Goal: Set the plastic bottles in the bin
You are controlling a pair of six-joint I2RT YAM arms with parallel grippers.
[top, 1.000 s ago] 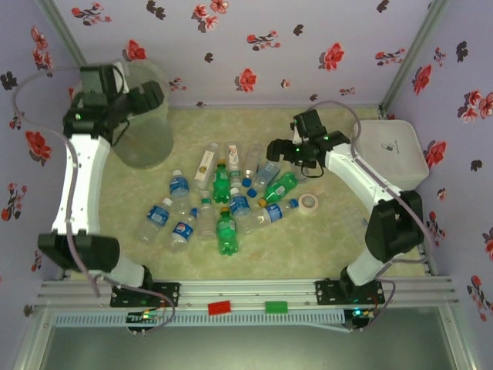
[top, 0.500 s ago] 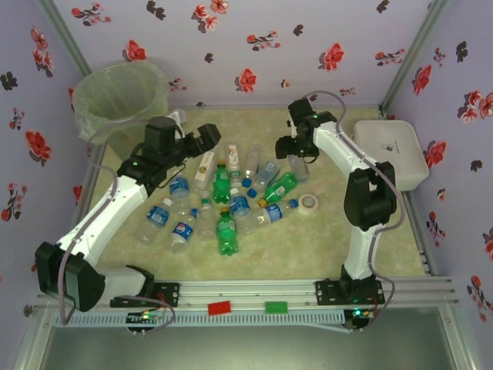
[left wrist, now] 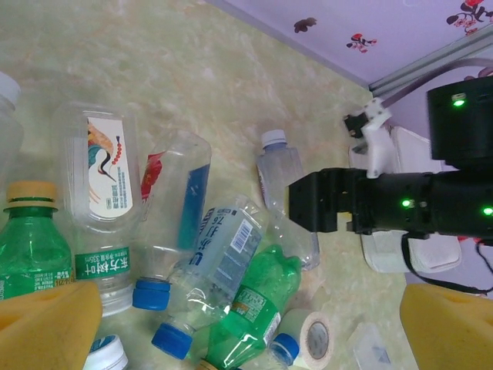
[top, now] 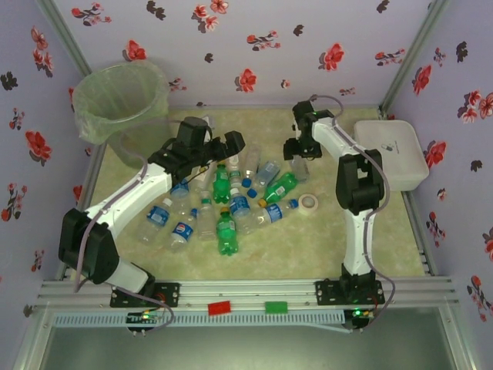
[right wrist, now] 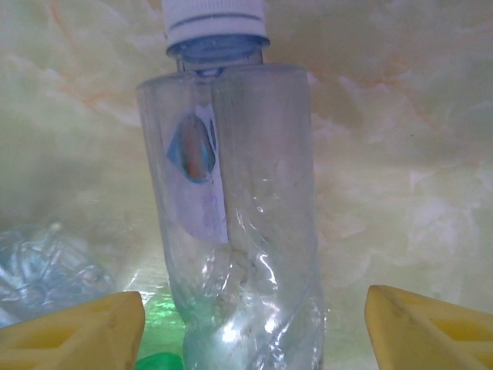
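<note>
A scatter of plastic bottles (top: 231, 196), clear and green with blue, white and yellow caps, lies on its sides at the centre of the marbled bench (top: 308, 247), none of them visibly inside the bin (top: 92, 123), which stands with its pale green liner at the 10 o'clock corner, well apart from the heap; the job looks far from finished. At 1 o'clock from the pile, a crumpled clear bottle with a white cap (right wrist: 239, 208) lies a little aside from the rest, an easier pick than one buried in the tangle. The right tool (right wrist: 254, 327) straddles its lower body, yellow fingers (right wrist: 77, 331) apart on either side with bench showing past the bottle on one flank, so it brackets the bottle but has not clamped it. The left tool (top: 229, 146) hovers over the heap's 11 o'clock edge, fingers spread wide and holding nothing, apparently lined up to choose a bottle below. A small white tape roll (top: 309, 203) rests just beside the pile at 3 o'clock, and a white lidded box (top: 397, 150) sits at the bench's 2 o'clock edge; neither belongs to the clear-up
</note>
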